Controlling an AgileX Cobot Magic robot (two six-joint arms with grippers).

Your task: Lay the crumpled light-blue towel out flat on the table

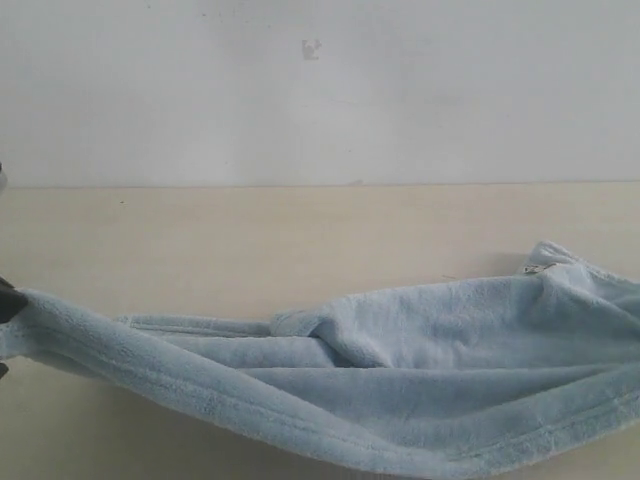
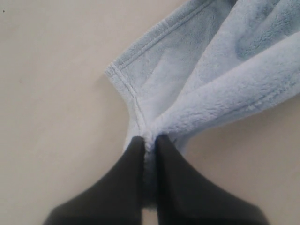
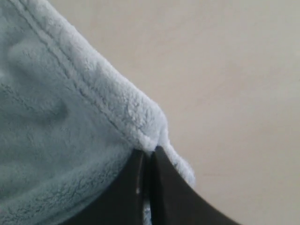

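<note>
Cloth tension is the aim, I judge: left pincer (image 2: 149, 143) is clamped on one hemmed end of the towel (image 1: 400, 350), its bunched middle resting on the tabletop (image 1: 300, 240) between them, while right pincer (image 3: 147, 153) pinches the opposite hemmed corner.

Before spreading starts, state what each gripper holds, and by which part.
Both hold the towel: the left gripper pinches its bunched hem near a corner, the right gripper a hemmed corner.
</note>
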